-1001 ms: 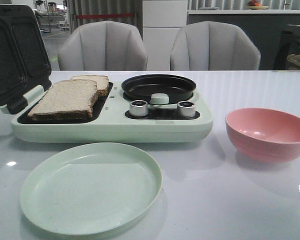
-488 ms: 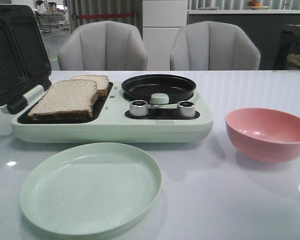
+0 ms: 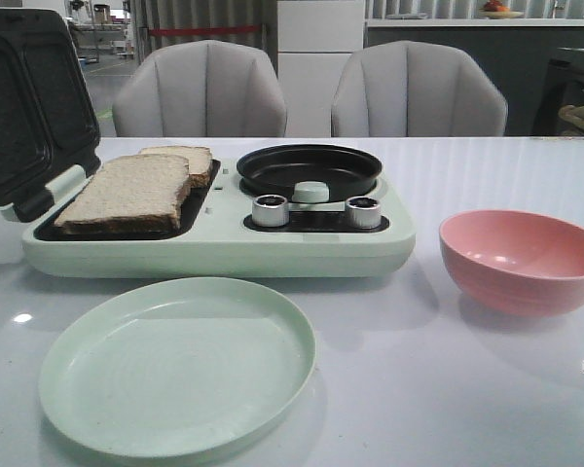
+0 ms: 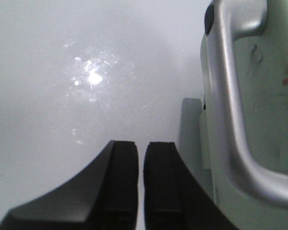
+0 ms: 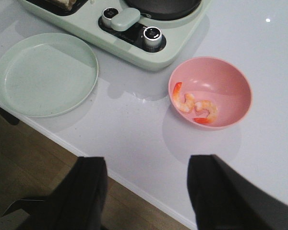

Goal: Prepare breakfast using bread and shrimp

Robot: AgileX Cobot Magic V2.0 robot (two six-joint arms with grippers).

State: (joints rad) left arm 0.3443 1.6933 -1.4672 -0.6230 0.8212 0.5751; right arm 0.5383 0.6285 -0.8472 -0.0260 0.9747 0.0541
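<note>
The right gripper [image 5: 146, 191] is held spread above the table edge, the left gripper [image 4: 140, 184] nearly pressed together on nothing; two shrimp [image 5: 196, 108] are seen in one pink bowl [image 5: 240, 88], two bread [image 3: 131, 190] slices on the breakfast maker [image 3: 224, 248], beside one bare green plate [image 3: 175, 365].

Neither arm was seen in the front view. The left gripper [image 4: 140, 184] was shown only in the left wrist view, where its two black fingers [image 4: 122, 182] were held nearly together, with just a thin slit left between the pads. It was held well above the table and angled downward. The right gripper [image 5: 146, 191] was shown only in the right wrist view, where its two dark fingers [image 5: 86, 191] were spread wide apart and nothing was held between them. It was held high and angled downward.
</note>
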